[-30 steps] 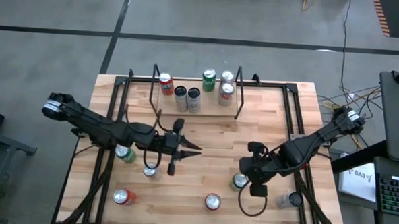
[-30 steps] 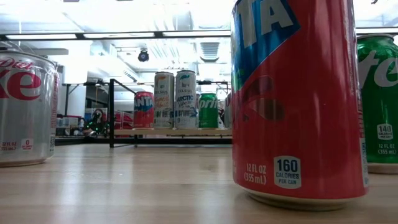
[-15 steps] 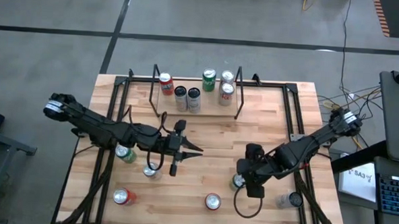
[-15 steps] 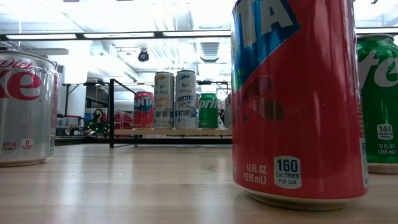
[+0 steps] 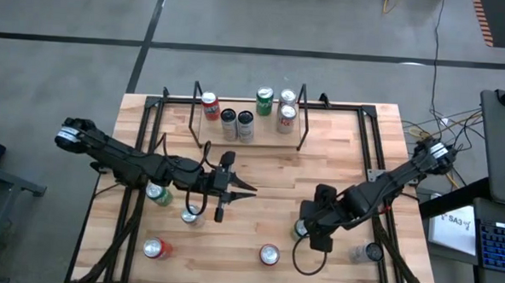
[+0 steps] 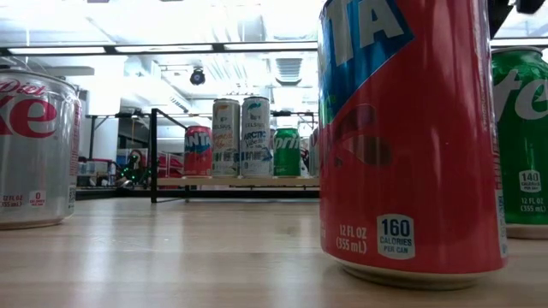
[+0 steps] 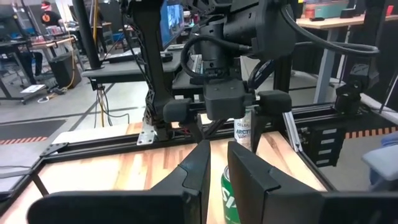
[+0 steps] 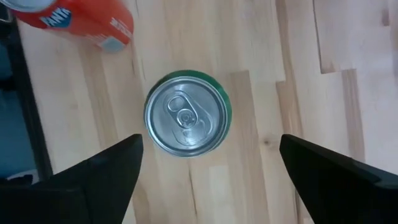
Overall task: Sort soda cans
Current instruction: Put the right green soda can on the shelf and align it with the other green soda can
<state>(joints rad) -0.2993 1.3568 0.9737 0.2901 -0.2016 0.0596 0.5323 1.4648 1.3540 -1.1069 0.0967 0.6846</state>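
Soda cans stand upright on the wooden table [image 5: 260,172]: a green can [image 8: 186,115] near the right front, a red can [image 5: 269,255], another red can [image 5: 154,248], a silver can [image 5: 189,215] and a green can [image 5: 156,193]. My right gripper [image 8: 211,142] hangs open, pointing down over the green can [image 5: 300,231], one finger on either side of its silver top and clear of it. My left gripper [image 5: 233,190] is shut and empty, held level above the table's middle.
A black wire rack [image 5: 249,128] at the far edge holds several cans, red [image 5: 210,105], dark [image 5: 229,122] and green [image 5: 264,101]. A silver can [image 5: 369,251] stands near the right front corner. Black frame rails [image 5: 130,204] run along both sides of the table.
My right gripper has opened, rolled a little and sunk slightly toward the green can, drifting toward the table's left; a dark fingertip now shows at the top right of the low view. The cans have not moved.
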